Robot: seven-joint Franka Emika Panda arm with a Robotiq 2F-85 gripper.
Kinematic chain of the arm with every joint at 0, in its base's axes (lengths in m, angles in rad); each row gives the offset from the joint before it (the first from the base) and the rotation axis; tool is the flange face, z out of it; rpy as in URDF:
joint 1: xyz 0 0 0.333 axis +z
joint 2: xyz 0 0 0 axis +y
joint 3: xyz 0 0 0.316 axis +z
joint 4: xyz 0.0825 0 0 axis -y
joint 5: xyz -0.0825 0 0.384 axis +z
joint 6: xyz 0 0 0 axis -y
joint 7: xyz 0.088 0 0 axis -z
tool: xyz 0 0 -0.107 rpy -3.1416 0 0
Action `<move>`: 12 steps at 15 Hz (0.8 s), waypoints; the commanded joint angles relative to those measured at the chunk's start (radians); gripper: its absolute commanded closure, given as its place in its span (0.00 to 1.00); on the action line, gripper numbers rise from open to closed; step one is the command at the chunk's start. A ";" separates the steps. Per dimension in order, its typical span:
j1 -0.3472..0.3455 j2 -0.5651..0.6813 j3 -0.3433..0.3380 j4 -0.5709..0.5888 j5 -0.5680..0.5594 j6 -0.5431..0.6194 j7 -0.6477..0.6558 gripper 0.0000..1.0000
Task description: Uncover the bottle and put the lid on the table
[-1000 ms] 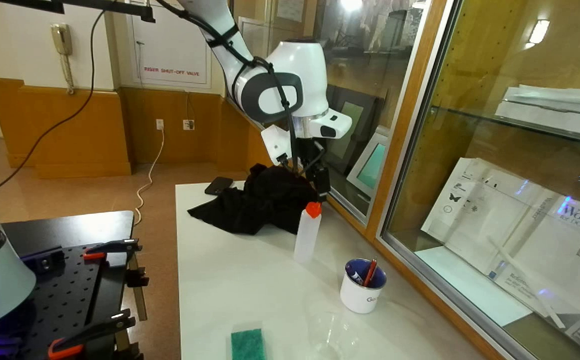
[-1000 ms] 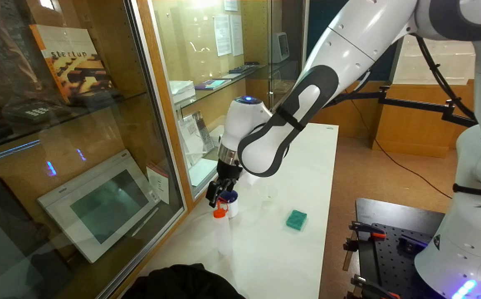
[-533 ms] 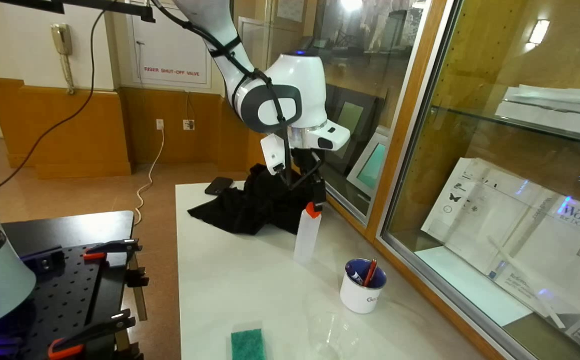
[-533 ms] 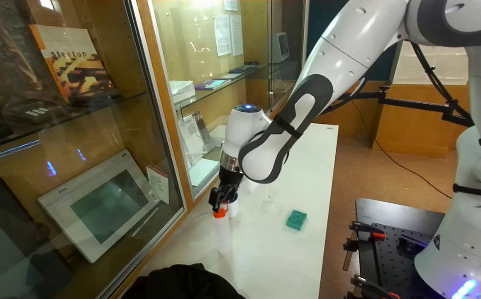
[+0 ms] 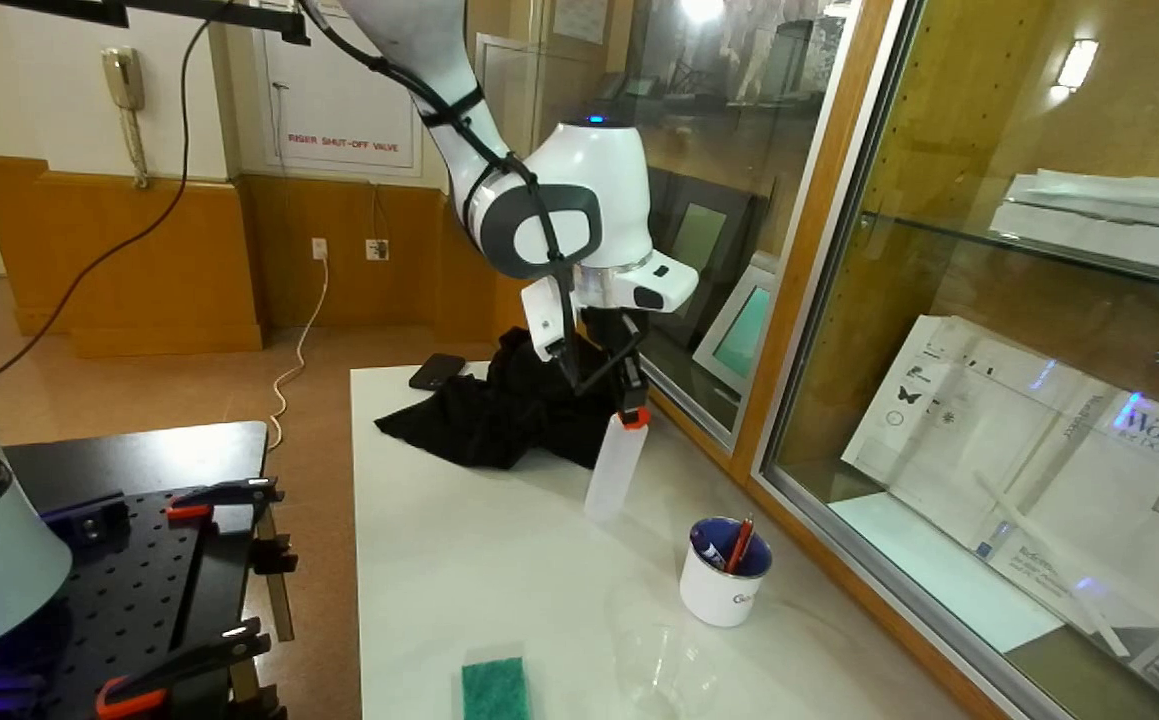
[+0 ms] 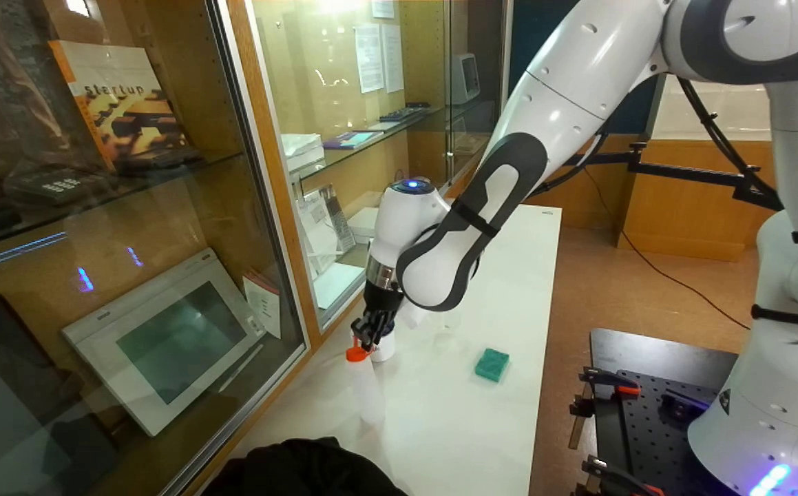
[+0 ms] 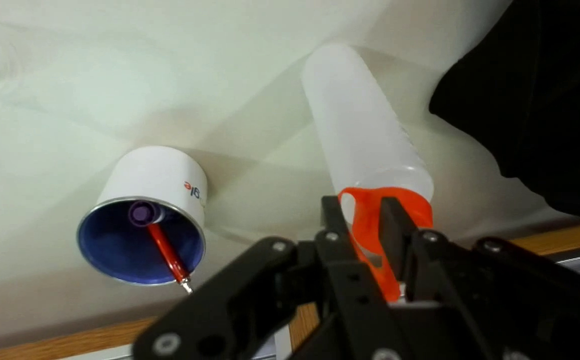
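- The gripper (image 7: 361,202) has its fingers (image 7: 396,225) apart, astride a strip of the orange lid (image 7: 415,206); I cannot tell whether they grip it.
- The lid sits on the bottle (image 7: 360,125), just beyond the fingers.
- The bottle is on the table (image 7: 194,65), looking tilted in both exterior views.

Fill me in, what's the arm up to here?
The Panda arm has its fingers at the red-orange lid of a white squeeze bottle, part of the lid showing between them. Whether they grip it is unclear. The lid is still on. The bottle appears slightly tilted, on the table near a white cup.
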 commanded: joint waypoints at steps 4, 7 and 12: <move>0.027 -0.019 -0.015 -0.027 0.001 0.053 0.017 1.00; 0.050 -0.062 -0.028 -0.073 -0.011 0.097 0.026 0.99; 0.144 -0.200 -0.110 -0.213 -0.046 0.207 0.069 0.99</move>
